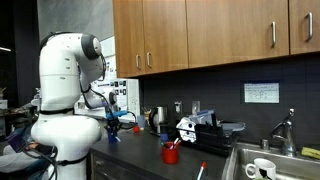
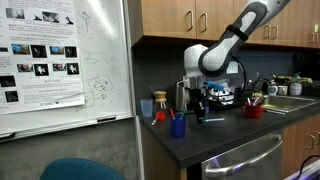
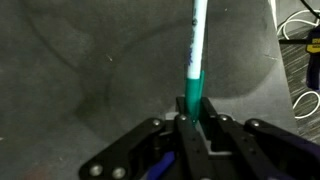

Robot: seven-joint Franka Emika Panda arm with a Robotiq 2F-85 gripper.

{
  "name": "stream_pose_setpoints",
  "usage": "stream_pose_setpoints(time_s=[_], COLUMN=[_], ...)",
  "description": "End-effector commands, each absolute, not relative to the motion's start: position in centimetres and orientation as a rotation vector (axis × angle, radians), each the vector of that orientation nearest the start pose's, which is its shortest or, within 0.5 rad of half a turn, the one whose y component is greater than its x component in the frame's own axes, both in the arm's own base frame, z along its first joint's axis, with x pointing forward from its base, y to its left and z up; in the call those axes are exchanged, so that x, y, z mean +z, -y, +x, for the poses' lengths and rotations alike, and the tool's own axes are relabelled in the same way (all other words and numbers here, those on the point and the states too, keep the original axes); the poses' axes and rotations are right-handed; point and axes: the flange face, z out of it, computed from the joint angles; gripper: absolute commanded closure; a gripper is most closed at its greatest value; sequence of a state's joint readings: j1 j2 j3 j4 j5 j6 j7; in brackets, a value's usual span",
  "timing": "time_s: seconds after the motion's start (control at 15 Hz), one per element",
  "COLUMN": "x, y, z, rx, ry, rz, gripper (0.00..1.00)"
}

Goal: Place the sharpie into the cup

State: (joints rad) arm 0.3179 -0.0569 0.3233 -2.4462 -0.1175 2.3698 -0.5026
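My gripper (image 3: 193, 112) is shut on a green sharpie (image 3: 195, 50) with a white far end. The sharpie sticks straight out from the jaws over the dark countertop (image 3: 90, 60). In an exterior view the gripper (image 2: 197, 106) hangs just above the counter, beside a blue cup (image 2: 178, 127). In both exterior views a red cup (image 2: 255, 111) holding some things stands farther along the counter (image 1: 171, 154). In an exterior view the gripper (image 1: 113, 124) is plainly seen beside the arm's white body. No cup shows in the wrist view.
A whiteboard (image 2: 60, 60) stands at one end of the counter. Wooden cabinets (image 1: 200, 30) hang overhead. A sink (image 1: 262, 165) with a white mug and a faucet (image 1: 285, 130) lies at the far end. A coffee machine (image 2: 225, 90) and bottles line the back wall.
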Motion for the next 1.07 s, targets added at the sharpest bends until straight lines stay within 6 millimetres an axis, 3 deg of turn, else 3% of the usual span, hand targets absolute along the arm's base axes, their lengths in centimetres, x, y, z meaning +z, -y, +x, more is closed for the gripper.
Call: stream_pose_setpoints(time_s=[0.0,0.27,0.53,0.8,1.0], x=[36.5,40.2,43.4,45.2,45.5], y=[-28.7,-29.8,-31.7,-33.1,-33.5], z=[36.6,35.7,35.0,34.9,35.4], rx=[-0.001,-0.067,-0.247,-0.403,-0.499], ry=[1.963,2.065,2.189,2.205,2.208], rz=[-2.635,-2.556,-2.336,-2.076,-1.884], gripper=[0.96,0.96,0.96,0.96,0.96])
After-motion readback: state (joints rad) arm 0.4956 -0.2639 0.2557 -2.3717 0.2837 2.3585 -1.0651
